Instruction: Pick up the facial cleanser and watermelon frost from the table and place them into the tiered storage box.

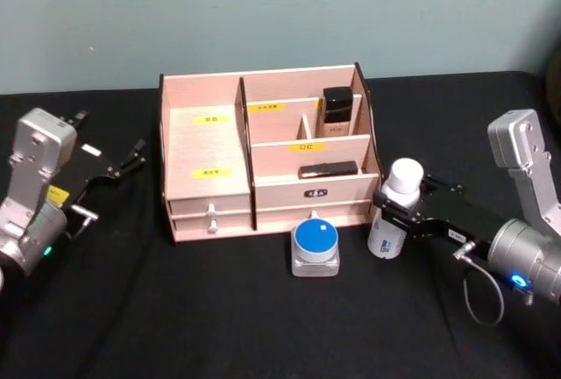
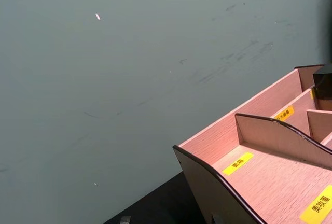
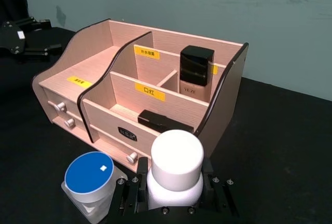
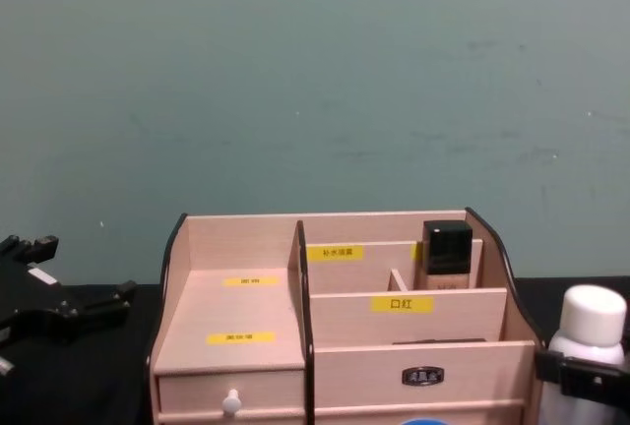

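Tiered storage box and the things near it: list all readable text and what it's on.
"口红": yellow label on the middle wall of the light wooden tiered storage box.
"VEZE", probably: black-capped rectangular bottle in the back compartment.
Other yellow labels and the dark drawer plate: too blurred to read.
White-capped white bottle in the right hand: print too small.

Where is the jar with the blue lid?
In the head view the blue-lidded jar sits on the table right in front of the tiered storage box, just left of the white bottle.
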Controlling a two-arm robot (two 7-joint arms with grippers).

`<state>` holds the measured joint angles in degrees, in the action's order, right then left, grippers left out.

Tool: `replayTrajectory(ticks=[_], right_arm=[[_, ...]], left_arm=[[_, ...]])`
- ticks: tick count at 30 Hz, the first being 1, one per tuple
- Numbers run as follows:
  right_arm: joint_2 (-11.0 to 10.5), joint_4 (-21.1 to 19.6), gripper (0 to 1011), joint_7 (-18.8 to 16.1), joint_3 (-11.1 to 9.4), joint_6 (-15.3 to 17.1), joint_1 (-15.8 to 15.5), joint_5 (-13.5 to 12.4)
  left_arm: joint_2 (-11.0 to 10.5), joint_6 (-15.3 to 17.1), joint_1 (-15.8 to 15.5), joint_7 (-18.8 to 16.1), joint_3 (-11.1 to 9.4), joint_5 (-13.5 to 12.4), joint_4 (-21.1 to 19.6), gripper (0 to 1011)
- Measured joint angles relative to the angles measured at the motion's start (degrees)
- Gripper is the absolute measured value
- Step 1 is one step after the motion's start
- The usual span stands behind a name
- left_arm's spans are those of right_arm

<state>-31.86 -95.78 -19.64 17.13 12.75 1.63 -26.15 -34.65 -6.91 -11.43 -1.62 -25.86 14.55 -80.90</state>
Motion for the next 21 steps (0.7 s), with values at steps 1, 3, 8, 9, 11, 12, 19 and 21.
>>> replayTrajectory(ticks=[1,3,8,9,11,12,19,21], right_arm=[[0.08,0.01,601,0.01,-0.03,-0.03,-0.03,0.0],[0.23,-0.1,601,0.08,-0.2,-0.06,-0.07,0.01],[-0.05,-1.52,601,0.26,-0.48,-0.1,-0.08,0.57],[-0.16,-1.9,602,0.3,-0.53,-0.09,-0.11,0.72],[-0.56,-3.25,601,0.33,-0.72,0.09,-0.28,1.1],[-0.71,-3.69,601,0.31,-0.79,0.14,-0.33,1.19],[-1.85,-8.81,602,-0.38,-1.87,0.9,-0.05,1.36],[-1.89,-9.73,602,-0.62,-1.89,1.06,0.56,1.31]], left_arm=[[0.0,0.0,0.0,0.0,0.0,0.0,0.0,1010],[0.0,0.0,0.0,0.0,0.0,0.0,0.0,1010],[0.0,0.0,0.0,0.0,0.0,0.0,0.0,1009],[0.0,0.0,0.0,0.0,0.0,0.0,0.0,1010],[0.0,0.0,0.0,0.0,0.0,0.0,0.0,1010],[0.0,0.0,0.0,0.0,0.0,0.0,0.0,1009],[0.0,0.0,0.0,0.0,0.0,0.0,0.0,1010],[0.0,0.0,0.0,0.0,0.0,0.0,0.0,1010]])
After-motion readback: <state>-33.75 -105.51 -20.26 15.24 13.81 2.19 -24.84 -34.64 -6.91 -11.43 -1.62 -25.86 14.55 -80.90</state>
